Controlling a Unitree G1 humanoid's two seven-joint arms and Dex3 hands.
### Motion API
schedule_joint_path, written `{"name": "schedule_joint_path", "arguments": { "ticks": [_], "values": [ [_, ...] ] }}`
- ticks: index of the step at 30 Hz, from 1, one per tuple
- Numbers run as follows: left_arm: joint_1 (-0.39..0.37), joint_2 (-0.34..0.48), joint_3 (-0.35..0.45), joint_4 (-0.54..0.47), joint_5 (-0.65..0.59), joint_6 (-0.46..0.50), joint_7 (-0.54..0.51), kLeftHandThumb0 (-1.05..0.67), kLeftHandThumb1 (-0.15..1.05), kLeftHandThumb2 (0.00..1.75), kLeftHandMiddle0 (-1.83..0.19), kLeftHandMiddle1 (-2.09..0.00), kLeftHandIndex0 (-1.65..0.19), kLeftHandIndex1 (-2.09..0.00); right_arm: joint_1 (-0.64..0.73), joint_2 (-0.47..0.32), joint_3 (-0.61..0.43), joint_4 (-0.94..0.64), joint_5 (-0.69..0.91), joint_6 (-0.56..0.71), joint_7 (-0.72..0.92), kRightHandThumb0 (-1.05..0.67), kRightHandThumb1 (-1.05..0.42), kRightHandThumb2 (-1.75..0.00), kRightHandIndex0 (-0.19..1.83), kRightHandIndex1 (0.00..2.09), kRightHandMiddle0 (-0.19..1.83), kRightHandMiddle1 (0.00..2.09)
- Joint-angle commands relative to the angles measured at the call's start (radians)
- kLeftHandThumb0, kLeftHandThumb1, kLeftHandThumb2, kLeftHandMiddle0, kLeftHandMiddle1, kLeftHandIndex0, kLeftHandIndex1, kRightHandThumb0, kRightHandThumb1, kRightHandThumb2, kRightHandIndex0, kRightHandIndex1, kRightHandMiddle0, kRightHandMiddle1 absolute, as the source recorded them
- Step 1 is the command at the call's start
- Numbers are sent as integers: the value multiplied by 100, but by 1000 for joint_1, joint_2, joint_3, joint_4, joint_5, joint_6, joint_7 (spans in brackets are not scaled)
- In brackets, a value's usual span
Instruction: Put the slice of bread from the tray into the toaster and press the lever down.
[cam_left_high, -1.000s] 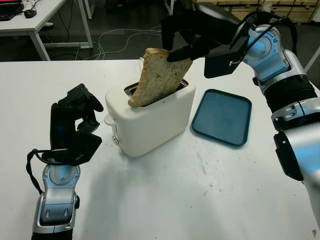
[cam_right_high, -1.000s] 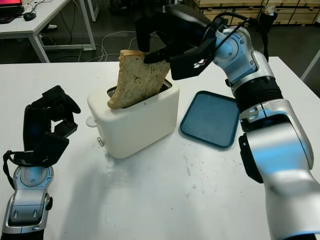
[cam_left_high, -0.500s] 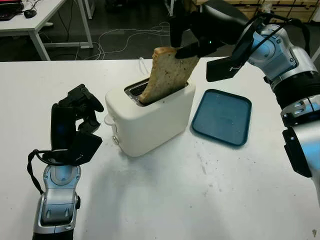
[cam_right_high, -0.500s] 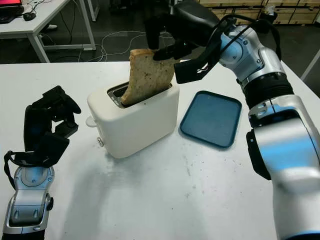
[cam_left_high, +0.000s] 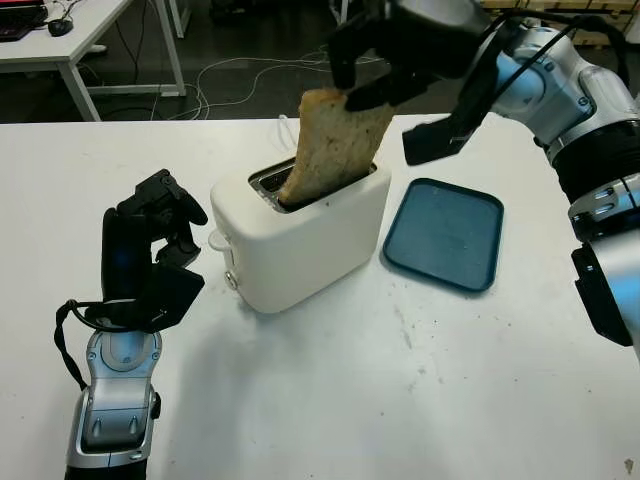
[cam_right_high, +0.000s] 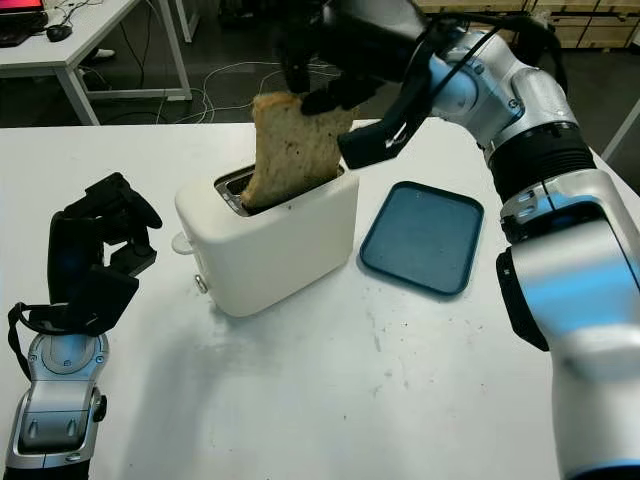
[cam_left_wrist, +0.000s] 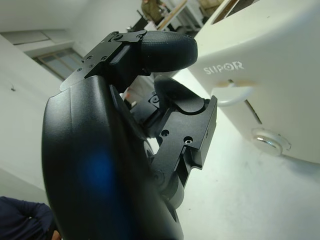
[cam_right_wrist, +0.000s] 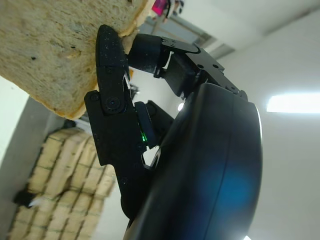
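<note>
Now, operator, you are mid-insertion: the bread is started into the toaster but not seated, and the lever is not yet pressed.

Table (cam_left_high: 420, 400): broad, white, matte, with faint scuffs near the middle.

Toaster (cam_left_high: 310, 235): white, smooth plastic shell, rounded corners, set at an angle with the slot on top. Brand lettering shows on its end face in the left wrist view.

Tray (cam_left_high: 443, 233): dark blue, shallow, rounded rectangle with a raised rim, just beside the toaster and holding nothing.

Right hand (cam_left_high: 365, 75): black, hard-shelled, pinching the top edge of the slice from above.

Slice of bread (cam_left_high: 335, 145): tan, porous, speckled crumb with a darker crust, leaning, its lower corner down in the slot and most of it standing out above.

Left hand (cam_left_high: 150, 235): black, curled, holding nothing, upright near the toaster's lever end.

Lever (cam_left_wrist: 235, 93): small white tab above a round knob (cam_left_wrist: 270, 141).

Your next move, as I judge it: square the slice to the slot, lower it and let go, then bring a hand to the lever.
</note>
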Motion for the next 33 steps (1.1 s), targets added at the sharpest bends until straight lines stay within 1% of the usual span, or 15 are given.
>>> {"name": "schedule_joint_path", "arguments": {
  "ticks": [1,7,14,18,19,20,21,22,23,24,25,26,27,29,33],
  "values": [
    [11,-4,-1,-9,6,-12,6,4,76,105,-108,-175,-73,-175,-19,2,22,-18,-24,-21,-1,-49,-92,-43,114,175,89,175],
    [15,-4,-1,-13,12,-10,11,4,76,104,-108,-175,-73,-175,-5,11,60,-5,-40,-55,6,-47,-92,-34,113,175,87,175],
    [18,-3,1,-14,8,-9,7,4,77,103,-107,-175,-72,-175,-11,9,76,2,-41,-61,30,-47,-92,-35,114,175,88,175],
    [18,-7,-1,-14,4,-7,6,3,78,103,-106,-175,-71,-175,-3,16,69,10,-12,-64,66,-50,-92,-34,114,175,88,175],
    [18,-8,-1,-16,5,-5,7,3,78,102,-106,-175,-71,-175,-2,19,63,13,3,-57,94,-54,-92,-34,112,175,85,175],
    [19,-9,-1,-17,7,-2,8,3,78,102,-105,-175,-71,-175,-1,21,59,13,16,-49,117,-66,-92,-33,107,175,80,171],
    [20,-9,-1,-18,10,-1,9,3,78,101,-105,-175,-70,-175,-1,19,59,8,23,-40,144,-73,-92,-32,100,175,77,168],
    [20,-9,0,-16,7,-4,8,3,78,101,-105,-175,-70,-175,-4,15,60,1,29,-32,179,-81,-92,-32,81,163,71,146],
    [21,-8,0,-16,7,-6,7,4,79,100,-105,-175,-70,-175,-8,11,61,-5,35,-28,213,-87,-92,-32,62,151,68,113],
    [22,-9,0,-16,7,-6,7,4,79,100,-105,-175,-70,-175,-11,8,60,-11,40,-24,245,-91,-92,-31,44,138,68,68],
    [22,-9,0,-17,6,-5,7,4,79,99,-105,-175,-70,-175,-13,5,58,-16,46,-21,271,-93,-92,-30,35,127,67,42],
    [22,-10,0,-17,2,-6,6,4,80,99,-105,-175,-70,-175,-13,3,55,-21,53,-17,294,-93,-92,-29,27,116,65,22],
    [22,-10,0,-17,0,-7,5,4,80,99,-105,-175,-70,-175,-13,1,53,-26,59,-13,312,-92,-92,-28,23,111,63,14],
    [20,-10,0,-14,1,-11,7,4,80,98,-105,-175,-70,-175,-11,-3,44,-37,65,-8,334,-91,-92,-28,16,100,59,5],
    [18,-11,-1,-10,-2,-12,7,4,80,99,-105,-175,-70,-175,-2,-10,19,-51,74,-6,340,-88,-92,-26,8,99,54,1]
  ]
}}
